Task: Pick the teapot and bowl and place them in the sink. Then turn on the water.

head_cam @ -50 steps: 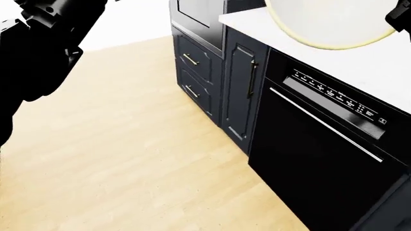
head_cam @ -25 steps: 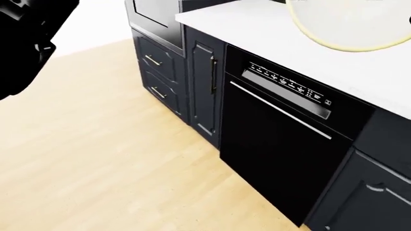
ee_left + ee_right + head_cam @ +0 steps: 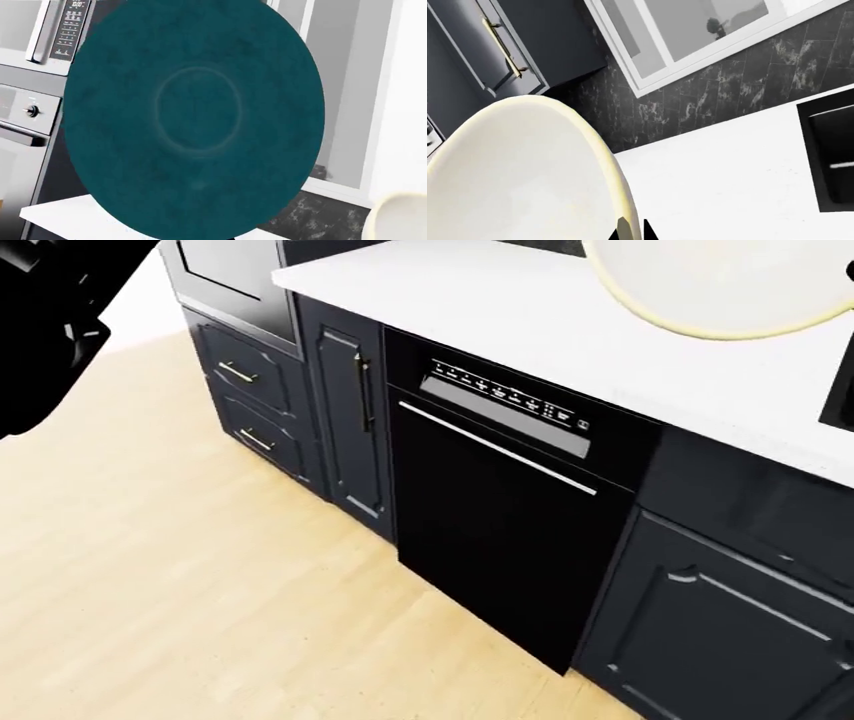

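Filling the left wrist view, the teapot [image 3: 193,117] is seen from its round turquoise underside, ring-shaped foot facing the camera, held up in front of a microwave [image 3: 57,35] and oven [image 3: 23,130]. The left gripper's fingers are hidden behind it; their state cannot be told. The bowl [image 3: 520,175] is seen close in the right wrist view, cream with a yellowish rim, above the white counter [image 3: 720,170]. Two dark finger tips [image 3: 634,231] are seen at its rim; whether the right gripper is clamped on it cannot be told. In the head view the bowl [image 3: 707,285] is over the counter [image 3: 534,310], above the dishwasher [image 3: 507,520]. The sink [image 3: 830,155] edge is visible beside the counter, just below the bowl's rim. The left arm [image 3: 54,320] is a dark mass at the head view's left.
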`<state>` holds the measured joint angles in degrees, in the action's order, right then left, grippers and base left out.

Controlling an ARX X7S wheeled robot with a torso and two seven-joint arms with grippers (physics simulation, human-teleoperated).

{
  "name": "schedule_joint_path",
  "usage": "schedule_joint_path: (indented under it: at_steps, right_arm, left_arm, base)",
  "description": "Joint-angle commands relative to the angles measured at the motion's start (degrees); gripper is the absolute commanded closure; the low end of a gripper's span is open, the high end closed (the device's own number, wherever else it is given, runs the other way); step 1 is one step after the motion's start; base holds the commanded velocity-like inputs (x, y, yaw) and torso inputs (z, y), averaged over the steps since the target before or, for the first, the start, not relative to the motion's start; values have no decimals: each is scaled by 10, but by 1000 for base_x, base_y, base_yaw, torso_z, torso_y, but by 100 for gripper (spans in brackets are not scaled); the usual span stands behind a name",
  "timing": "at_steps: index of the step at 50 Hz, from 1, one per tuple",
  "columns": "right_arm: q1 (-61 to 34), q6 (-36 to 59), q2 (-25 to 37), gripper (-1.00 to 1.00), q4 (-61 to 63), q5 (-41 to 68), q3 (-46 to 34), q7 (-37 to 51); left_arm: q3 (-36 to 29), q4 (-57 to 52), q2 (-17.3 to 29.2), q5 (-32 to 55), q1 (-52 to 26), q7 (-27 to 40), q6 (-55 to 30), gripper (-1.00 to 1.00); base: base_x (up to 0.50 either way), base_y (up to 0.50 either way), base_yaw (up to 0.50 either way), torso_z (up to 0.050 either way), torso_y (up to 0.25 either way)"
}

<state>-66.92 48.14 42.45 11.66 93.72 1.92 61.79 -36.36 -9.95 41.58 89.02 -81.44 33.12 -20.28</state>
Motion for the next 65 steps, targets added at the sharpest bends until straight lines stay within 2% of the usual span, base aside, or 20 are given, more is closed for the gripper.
schedule_joint_path:
  at_steps: [1, 41, 65]
  right_arm:
    - [-9, 2, 2, 100, 4, 22, 6, 2]
    - [-4, -12, -16, 100, 6, 16, -4, 3]
    - [-3, -12, -12, 100, 6, 24, -6, 5]
  left_arm:
    - [14, -11, 1, -10, -12, -3, 3, 100]
    - [11, -15, -2, -10, -17, -1, -8, 100]
    - [21, -31, 18, -2, -10, 9, -7, 100]
  base:
    - [77, 66, -500, 0, 0]
    - [116, 75, -500, 1, 1]
    - [136, 55, -500, 1, 2]
